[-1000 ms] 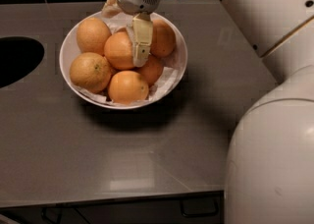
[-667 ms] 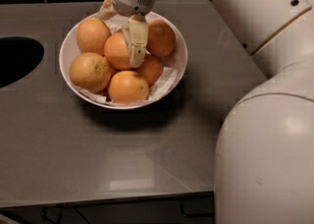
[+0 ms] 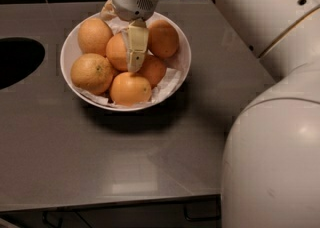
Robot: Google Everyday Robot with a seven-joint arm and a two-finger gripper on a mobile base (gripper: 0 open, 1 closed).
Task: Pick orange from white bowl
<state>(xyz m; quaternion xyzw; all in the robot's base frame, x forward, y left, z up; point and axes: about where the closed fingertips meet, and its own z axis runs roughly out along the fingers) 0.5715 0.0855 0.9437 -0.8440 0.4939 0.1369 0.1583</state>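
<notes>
A white bowl [image 3: 70, 74] lined with crumpled white paper sits at the back of the grey counter and holds several oranges. My gripper [image 3: 134, 54] reaches down into the bowl from above, lying across the middle orange [image 3: 117, 52] between it and the deeper-coloured orange [image 3: 163, 38] at the right. It is open and does not grip that orange. More oranges lie at the back left [image 3: 93, 34], the left [image 3: 91, 73] and the front [image 3: 130, 88]. One further orange [image 3: 154, 69] is partly hidden behind the gripper.
A dark round opening [image 3: 15, 62] is cut into the counter at the left. My white arm [image 3: 280, 147] fills the right side of the view. The counter's front edge [image 3: 110, 203] runs along the bottom, and a dark tiled wall stands behind the bowl.
The gripper has shifted slightly left and lower into the bowl, onto the middle orange. The arm's bulk at the right has moved left too. The oranges have not moved.
</notes>
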